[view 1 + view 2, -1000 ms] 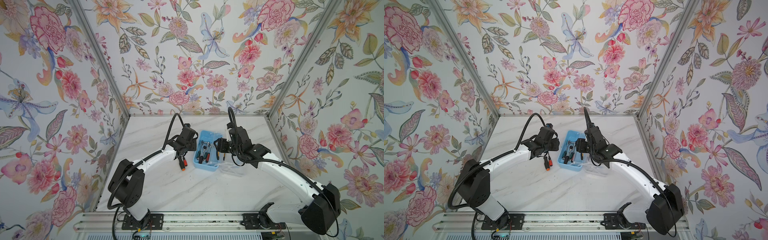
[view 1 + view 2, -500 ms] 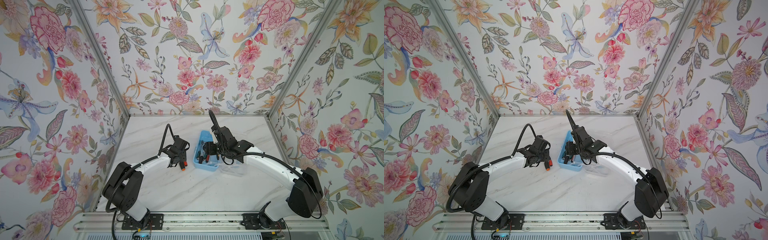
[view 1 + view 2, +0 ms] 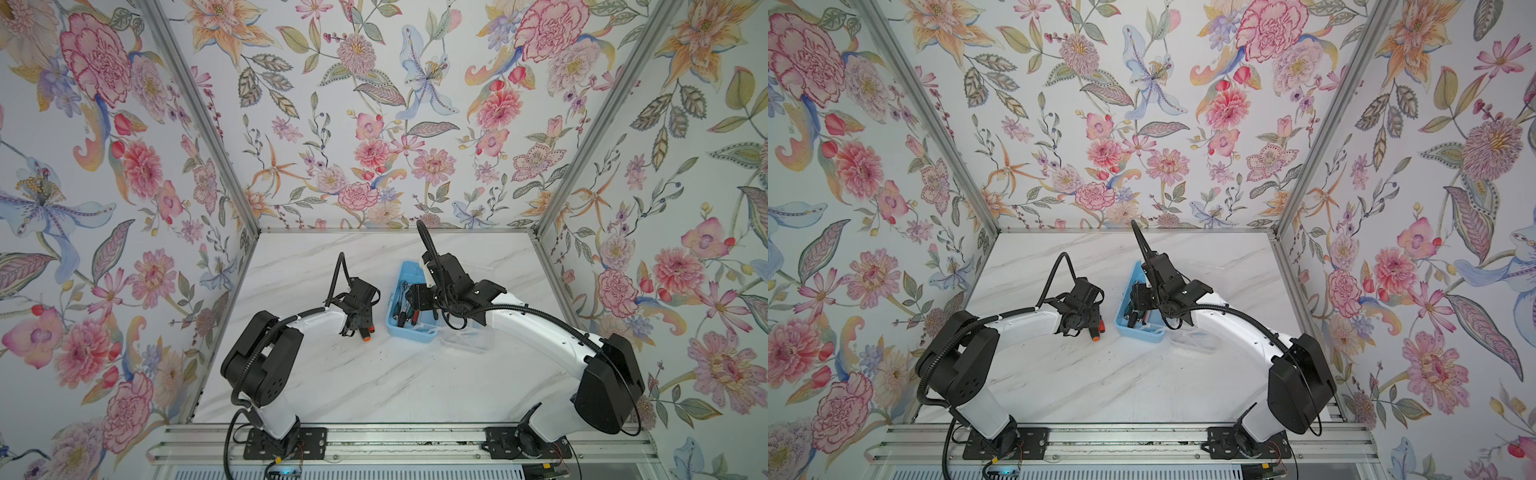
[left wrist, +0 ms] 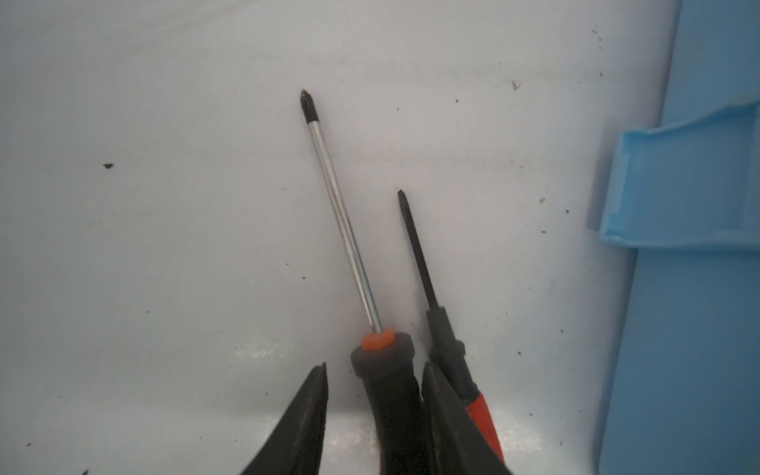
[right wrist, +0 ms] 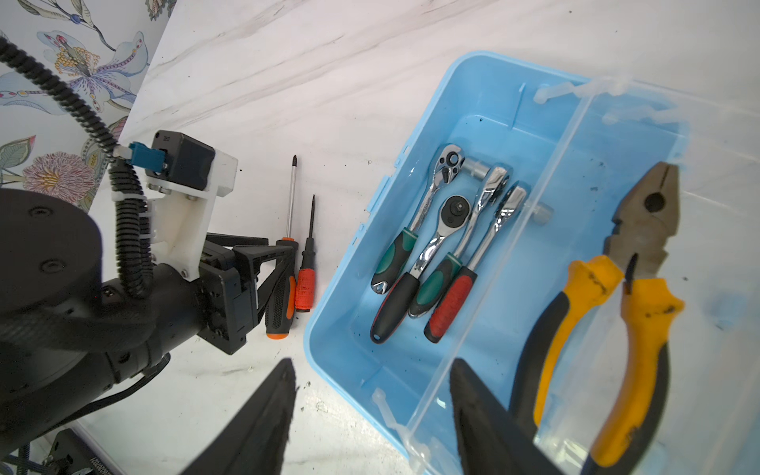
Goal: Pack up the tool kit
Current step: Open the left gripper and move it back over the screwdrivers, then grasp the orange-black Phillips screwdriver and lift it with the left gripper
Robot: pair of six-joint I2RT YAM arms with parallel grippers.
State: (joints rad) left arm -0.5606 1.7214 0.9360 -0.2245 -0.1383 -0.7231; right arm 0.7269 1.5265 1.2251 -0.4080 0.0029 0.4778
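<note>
In both top views the right arm [image 3: 540,332] hides much of the box [image 3: 409,332], and its tools are too small to name. In the left wrist view the screwdriver [image 4: 382,357] handle runs off the edge between the left fingers [image 4: 308,419], perhaps not yet gripped. One pliers [image 5: 645,222] handle vanishes behind a right finger [image 5: 485,411].

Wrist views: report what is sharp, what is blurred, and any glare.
Left wrist view: the large screwdriver shaft is sharp, the left pincer at the frame edge is blurred, a pale glare patch lies on the table. Right wrist view: the ratchets are crisp with bright chrome glints, the clear lid looks milky with reflections, the right pincer is soft.
</note>
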